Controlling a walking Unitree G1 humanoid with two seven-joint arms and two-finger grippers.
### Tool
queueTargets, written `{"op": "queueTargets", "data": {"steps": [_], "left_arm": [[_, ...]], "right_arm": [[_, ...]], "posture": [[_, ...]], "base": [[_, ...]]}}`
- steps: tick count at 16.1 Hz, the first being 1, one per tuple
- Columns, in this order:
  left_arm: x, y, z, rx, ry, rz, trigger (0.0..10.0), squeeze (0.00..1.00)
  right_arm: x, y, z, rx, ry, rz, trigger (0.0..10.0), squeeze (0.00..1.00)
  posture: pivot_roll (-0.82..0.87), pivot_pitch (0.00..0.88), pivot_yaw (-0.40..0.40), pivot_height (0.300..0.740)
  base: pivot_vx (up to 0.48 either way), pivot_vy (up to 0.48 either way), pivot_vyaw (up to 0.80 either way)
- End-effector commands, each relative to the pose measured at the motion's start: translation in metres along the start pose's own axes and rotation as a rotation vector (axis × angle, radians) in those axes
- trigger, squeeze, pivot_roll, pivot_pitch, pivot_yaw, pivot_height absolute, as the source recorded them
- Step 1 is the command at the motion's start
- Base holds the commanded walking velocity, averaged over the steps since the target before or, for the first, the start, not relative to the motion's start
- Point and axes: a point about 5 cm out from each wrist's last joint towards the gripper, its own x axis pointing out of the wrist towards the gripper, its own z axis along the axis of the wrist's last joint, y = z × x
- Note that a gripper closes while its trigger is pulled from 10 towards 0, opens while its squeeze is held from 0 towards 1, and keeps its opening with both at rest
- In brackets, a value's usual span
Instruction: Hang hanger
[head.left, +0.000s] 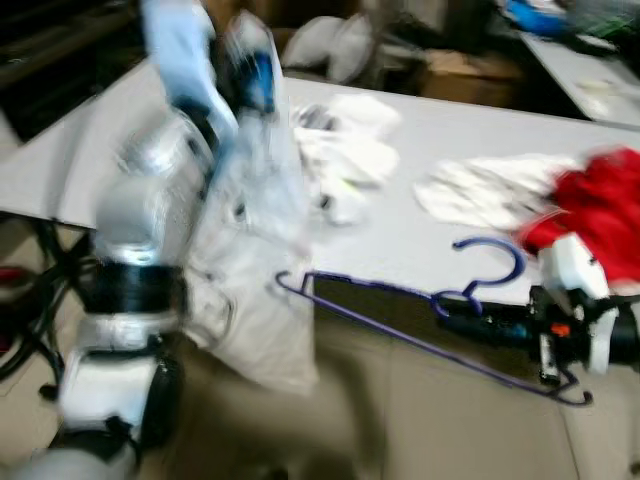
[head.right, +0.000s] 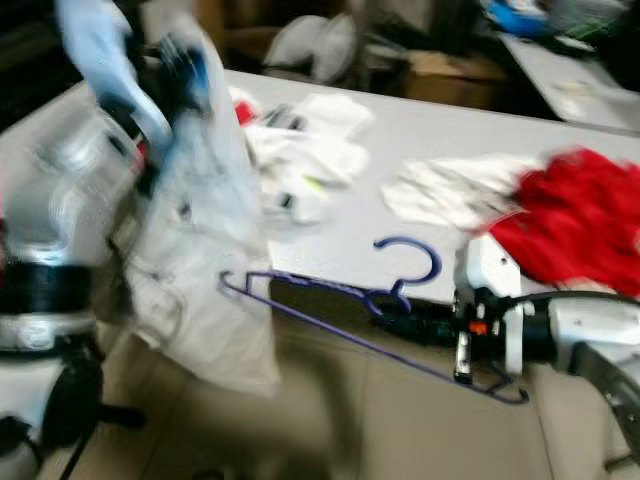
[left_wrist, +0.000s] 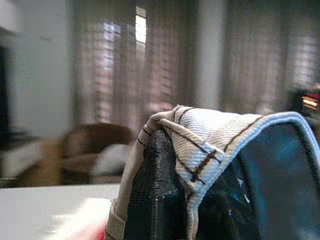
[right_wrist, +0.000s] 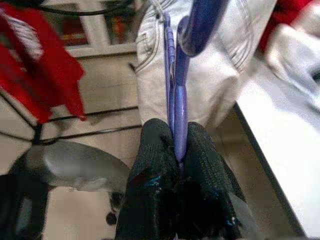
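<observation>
Pinching the blue hanger (head.left: 420, 320) just below its hook, the right claw (right_wrist: 177, 155) has its two black fingers (right_wrist: 150, 170) closed tight on the thin frame, as the right wrist view shows plainly; the hanger juts out level in front of the worktop's (head.left: 440, 130) near edge, its hook curling up over that edge. Raised high on the robot's left, the left claw (left_wrist: 200, 200) is closed on the waistband of a pair of pale jeans (head.left: 255, 270), which hang down beside the silver left arm (head.left: 150, 200) and reach the hanger's far tip. On the grey worktop lie white clothes (head.left: 350, 150) near the middle and a red garment (head.left: 600, 200) beside the right arm. Motion blur smears everything, so no writing or label can be read. Beyond the worktop sits a brown cardboard box (head.left: 465, 75).
</observation>
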Motion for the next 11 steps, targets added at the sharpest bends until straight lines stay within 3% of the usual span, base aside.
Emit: {"op": "queueTargets", "data": {"steps": [1, 2, 5, 6, 8, 9, 10, 11], "left_arm": [[0.011, -0.009, 0.021, -0.016, -0.080, -0.047, 10.0, 0.00], [0.020, -0.015, 0.042, -0.047, -0.144, -0.094, 10.0, 0.00], [0.030, -0.026, 0.084, -0.126, -0.267, -0.174, 10.0, 0.00], [0.030, -0.026, 0.084, -0.126, -0.267, -0.174, 10.0, 0.00], [0.031, -0.029, 0.099, -0.137, -0.309, -0.216, 10.0, 0.00], [0.031, -0.029, 0.103, -0.134, -0.320, -0.225, 10.0, 0.00], [0.030, -0.027, 0.111, -0.156, -0.342, -0.231, 10.0, 0.00], [0.030, -0.026, 0.114, -0.164, -0.349, -0.232, 10.0, 0.00]], "right_arm": [[0.001, 0.001, 0.002, -0.011, 0.005, 0.019, 10.0, 0.00], [0.020, 0.000, 0.003, -0.035, -0.004, 0.028, 10.0, 0.00], [0.058, -0.014, 0.012, -0.101, -0.056, -0.002, 10.0, 0.00], [0.058, -0.014, 0.012, -0.101, -0.056, -0.002, 10.0, 0.00], [0.074, -0.023, 0.024, -0.140, -0.092, 0.019, 10.0, 0.00], [0.079, -0.033, 0.030, -0.177, -0.097, -0.034, 10.0, 0.00], [0.086, -0.072, 0.055, -0.236, -0.164, -0.253, 10.0, 0.00], [0.088, -0.085, 0.064, -0.247, -0.194, -0.324, 10.0, 0.00]], "posture": [[0.02, 0.000, -0.018, 0.740], [0.03, 0.000, -0.015, 0.740], [0.03, 0.000, -0.012, 0.740], [0.03, 0.000, -0.012, 0.740], [0.04, 0.000, -0.018, 0.740], [0.04, 0.000, -0.020, 0.740], [0.05, 0.000, -0.022, 0.740], [0.05, 0.000, -0.022, 0.740]], "base": [[0.390, 0.000, 0.00], [0.394, 0.000, 0.00], [0.390, 0.000, 0.00], [0.390, 0.000, 0.00], [0.386, 0.000, 0.00], [0.386, 0.000, 0.00], [0.386, 0.000, 0.00], [0.386, 0.000, 0.00]]}}
